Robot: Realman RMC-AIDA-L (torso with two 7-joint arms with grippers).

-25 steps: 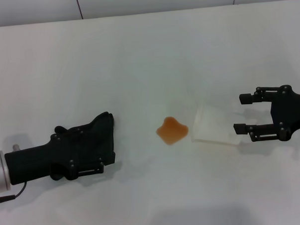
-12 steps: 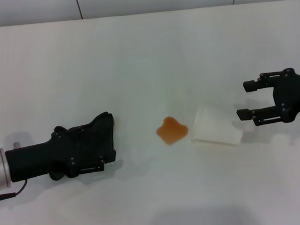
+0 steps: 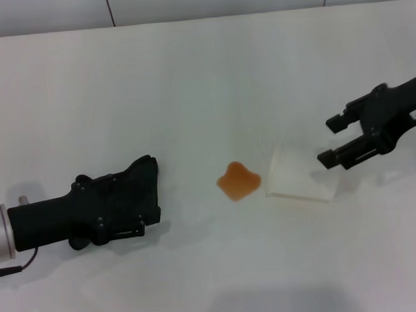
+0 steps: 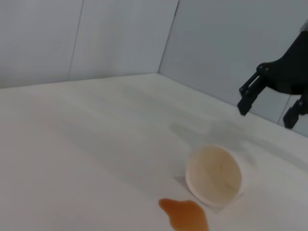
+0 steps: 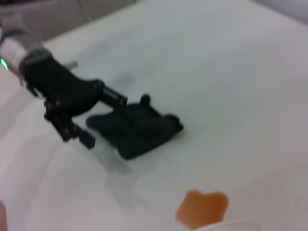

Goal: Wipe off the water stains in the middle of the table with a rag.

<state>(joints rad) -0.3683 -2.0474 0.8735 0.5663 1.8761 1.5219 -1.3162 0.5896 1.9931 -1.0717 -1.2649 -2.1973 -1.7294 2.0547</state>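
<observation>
The orange-brown water stain lies on the white table near its middle; it also shows in the left wrist view and the right wrist view. The black rag lies left of the stain and also shows in the right wrist view. My left gripper lies low over the rag's near part, fingers spread, with the rag at its fingertips. My right gripper is open and empty, raised and tilted just right of the tipped cup.
A translucent whitish plastic cup lies on its side right of the stain, its mouth facing the stain. A grey wall runs behind the table's far edge.
My right gripper has lifted and turned, tilting upward to the right. My left gripper and the rag have hardly moved.
</observation>
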